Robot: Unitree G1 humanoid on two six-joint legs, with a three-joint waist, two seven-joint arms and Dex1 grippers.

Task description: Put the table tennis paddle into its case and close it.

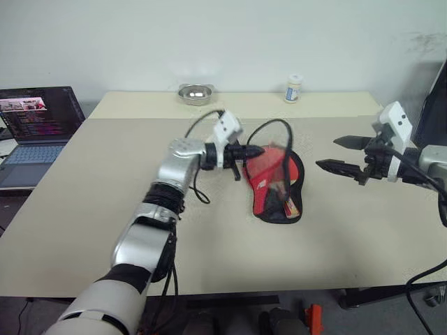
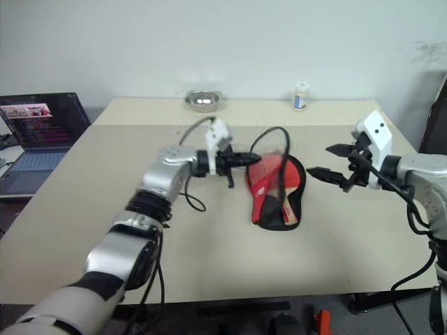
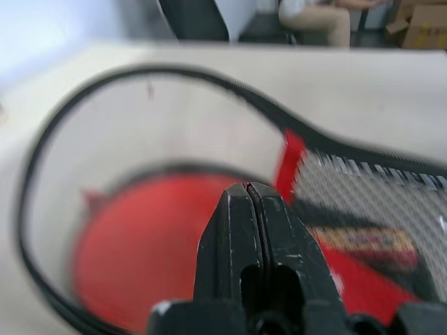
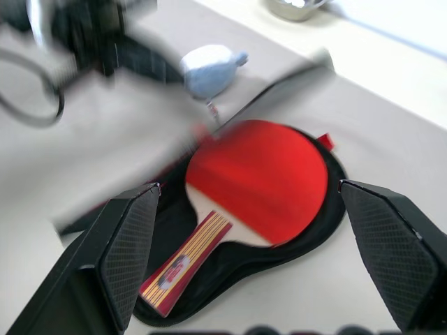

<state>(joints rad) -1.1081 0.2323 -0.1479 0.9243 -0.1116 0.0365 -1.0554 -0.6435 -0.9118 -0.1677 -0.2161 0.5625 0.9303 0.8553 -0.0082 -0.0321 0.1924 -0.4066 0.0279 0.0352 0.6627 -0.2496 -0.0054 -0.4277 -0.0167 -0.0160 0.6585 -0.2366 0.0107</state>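
a: where does the flat table tennis paddle with the round red rubber face and light wooden handle (image 4: 255, 178) sit?

b: inside the open paddle-shaped soft case (image 1: 297, 183), on its black lower half, a little right of centre in the left eye view. the handle points toward the lower edge of that frame. the case lies on the pale beige table (image 1: 105, 202).

a: and the case's upper half?

b: the red flap with the mesh pocket (image 1: 269, 167) is raised off the paddle, tilted up over the left part of the case. its black zip edge arcs above it like a loop.

a: what is the left gripper (image 1: 253, 151) doing?

b: its two black fingers are pressed together with no gap, as the left wrist view shows. the tips sit right at the raised flap. whether they pinch the flap or its edge cannot be told; the fabric around them is blurred.

a: the right gripper (image 1: 340, 154)?

b: it hangs to the right of the case, apart from it, jaws spread wide and holding nothing. in the right wrist view the paddle lies between its two fingers, farther off.

a: anything else on the table?

b: a small round metal bowl (image 1: 195, 93) at the far edge, upper centre, and a small white bottle with a blue label (image 1: 294, 89) to its right. an open dark laptop (image 1: 33, 125) stands off the table's left side.
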